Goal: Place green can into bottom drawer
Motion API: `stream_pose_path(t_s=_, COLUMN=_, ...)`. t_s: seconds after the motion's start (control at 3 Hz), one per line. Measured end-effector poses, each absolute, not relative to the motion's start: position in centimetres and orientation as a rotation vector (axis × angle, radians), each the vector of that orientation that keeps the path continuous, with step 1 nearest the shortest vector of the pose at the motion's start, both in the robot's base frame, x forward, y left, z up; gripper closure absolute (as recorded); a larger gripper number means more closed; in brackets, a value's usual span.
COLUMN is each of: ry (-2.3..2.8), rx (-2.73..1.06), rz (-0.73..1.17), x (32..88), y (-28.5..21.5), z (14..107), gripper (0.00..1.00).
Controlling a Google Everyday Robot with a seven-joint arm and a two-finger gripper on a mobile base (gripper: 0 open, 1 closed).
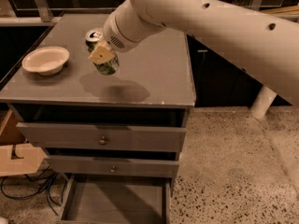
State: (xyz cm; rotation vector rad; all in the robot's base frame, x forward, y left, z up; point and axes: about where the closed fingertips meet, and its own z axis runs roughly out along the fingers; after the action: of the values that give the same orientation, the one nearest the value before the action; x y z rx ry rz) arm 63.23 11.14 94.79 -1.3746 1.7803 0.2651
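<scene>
The green can (105,64) is tilted, its silver top toward the upper left, lifted just above the grey cabinet top (154,73); its shadow lies below it. My gripper (102,54) is shut on the can, a cream finger pad (102,53) across its side. The bottom drawer (117,202) is pulled open at the base of the cabinet, its plain grey floor bare. The white arm reaches in from the upper right.
A cream bowl (46,59) sits at the left of the cabinet top. Two upper drawers with small knobs (103,140) are shut. A cardboard box (16,157) and cables lie on the floor at the left. Speckled floor is at the right.
</scene>
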Motion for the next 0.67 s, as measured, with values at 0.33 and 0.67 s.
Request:
stream_pose_path(t_s=0.33, ry=1.803, rx=-1.394, rz=0.291, x=60.4, y=10.8, z=93.8, gripper=1.00)
stream_pose_path(t_s=0.67, ry=1.812, rx=-1.417, rz=0.351, x=54.5, y=10.2, z=94.0, gripper=1.00)
